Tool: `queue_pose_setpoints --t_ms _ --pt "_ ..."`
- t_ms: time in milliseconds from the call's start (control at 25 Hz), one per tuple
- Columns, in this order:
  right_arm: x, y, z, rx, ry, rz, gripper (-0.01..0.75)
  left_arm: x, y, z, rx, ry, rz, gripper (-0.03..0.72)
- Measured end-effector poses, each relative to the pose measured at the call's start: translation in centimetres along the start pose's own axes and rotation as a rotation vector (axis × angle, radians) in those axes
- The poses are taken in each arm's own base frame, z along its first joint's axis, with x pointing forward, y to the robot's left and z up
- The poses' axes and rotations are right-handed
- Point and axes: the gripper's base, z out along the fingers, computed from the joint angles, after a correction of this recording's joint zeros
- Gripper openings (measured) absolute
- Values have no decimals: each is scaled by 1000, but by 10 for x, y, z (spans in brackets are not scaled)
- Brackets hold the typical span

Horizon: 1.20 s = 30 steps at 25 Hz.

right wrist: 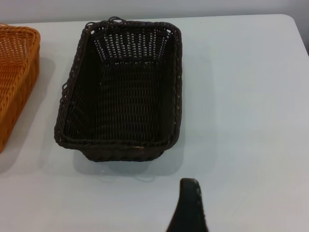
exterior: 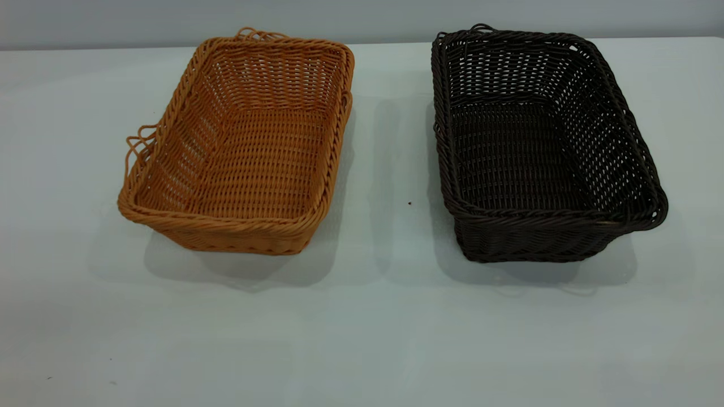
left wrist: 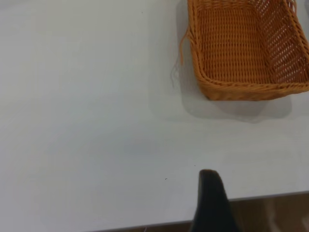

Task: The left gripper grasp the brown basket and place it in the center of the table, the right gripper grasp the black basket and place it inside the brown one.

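The brown basket [exterior: 237, 147] stands empty on the left half of the table [exterior: 362, 328], slightly turned. The black basket [exterior: 537, 147] stands empty on the right half, a gap of bare table between them. Neither arm shows in the exterior view. In the left wrist view a dark part of my left gripper [left wrist: 210, 203] shows over the table's near edge, well away from the brown basket [left wrist: 241, 53]. In the right wrist view a dark part of my right gripper [right wrist: 189, 208] shows above bare table, short of the black basket [right wrist: 125, 96].
The table's edge [left wrist: 270, 195] runs close to the left gripper, with brown floor beyond it. A corner of the brown basket [right wrist: 14, 72] shows beside the black one in the right wrist view. A grey wall [exterior: 362, 17] stands behind the table.
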Motion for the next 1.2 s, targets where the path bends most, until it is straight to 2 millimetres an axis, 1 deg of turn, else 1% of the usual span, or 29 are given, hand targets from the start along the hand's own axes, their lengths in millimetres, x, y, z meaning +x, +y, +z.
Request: queue_pose_setpoints --t_ms 920,1000,1080,1200 --pt "-1 0 1 -1 8 2 529 -1 0 1 0 9 -12 449" --pt "-5 0 7 -6 48 4 533 -6 1 5 0 48 -33 449" --pt "-11 0 17 -25 115 8 553 -16 1 12 -2 92 -36 452" --pt "-23 2 35 -65 211 8 600 -40 4 32 -4 137 -8 480"
